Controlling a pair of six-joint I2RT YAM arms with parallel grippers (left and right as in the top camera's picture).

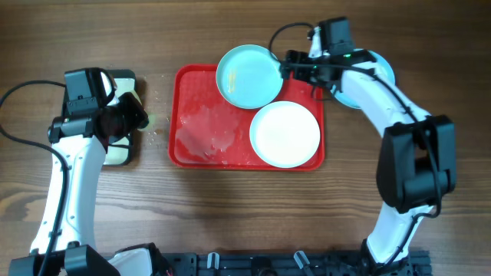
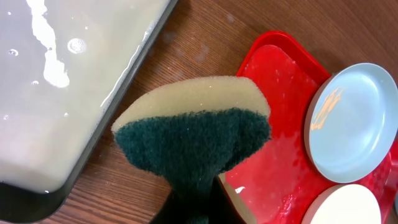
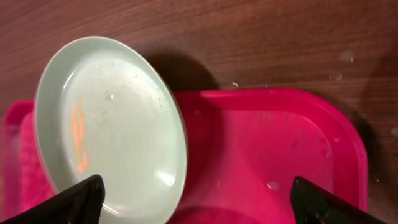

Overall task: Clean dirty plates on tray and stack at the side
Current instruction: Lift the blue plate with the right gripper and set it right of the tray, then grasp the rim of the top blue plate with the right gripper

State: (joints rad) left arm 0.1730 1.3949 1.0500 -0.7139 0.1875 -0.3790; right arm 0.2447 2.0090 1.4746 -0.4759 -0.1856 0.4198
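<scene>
Sponge [image 2: 193, 134] is right up at the left wrist cam, yellow top and green scrub side, with the left gripper [image 1: 129, 116] clamped on it, just right of a small tray [image 2: 31, 202] of milky water on the counter's [image 1: 230, 215] left. Next over is the wet red tray [image 1: 207, 130]. An aqua plate [image 1: 248, 75] with an orange smear leans on its far rim, and a white plate [image 1: 285, 134] sits near-right in it. The right gripper [image 3: 205, 205] hangs at the aqua plate's right edge, fingers wide apart, holding nothing. Another aqua plate [image 1: 386, 70] sits on the counter right of the tray, mostly under that arm.
</scene>
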